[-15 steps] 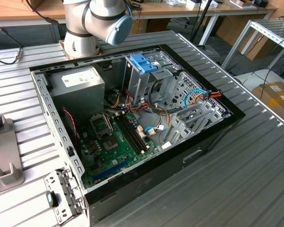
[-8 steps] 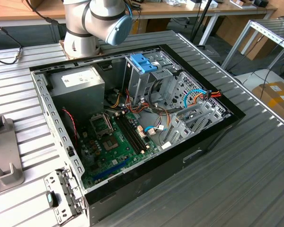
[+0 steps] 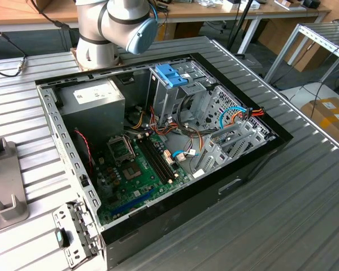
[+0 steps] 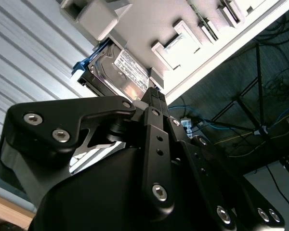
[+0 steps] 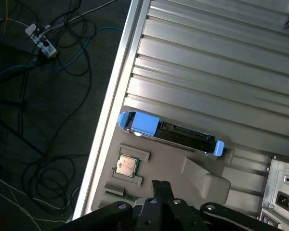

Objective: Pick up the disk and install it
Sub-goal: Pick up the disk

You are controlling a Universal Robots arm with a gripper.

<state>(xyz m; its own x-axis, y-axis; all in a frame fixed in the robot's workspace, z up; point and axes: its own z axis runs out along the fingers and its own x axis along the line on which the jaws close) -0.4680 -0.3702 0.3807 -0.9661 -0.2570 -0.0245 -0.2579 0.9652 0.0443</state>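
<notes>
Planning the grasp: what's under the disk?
A grey fixture plate, lying on the ribbed table, is under the disk; the disk's own body covers how its underside seats.

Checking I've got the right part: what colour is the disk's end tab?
Bright blue. The disk shows it best in the first wrist view.

Silver-grey arm, pale blue joint cap; black jaws, silver hex screws.

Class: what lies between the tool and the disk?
Only bare grey plate, seen in the first wrist view; the tool is apart from the disk.
</notes>
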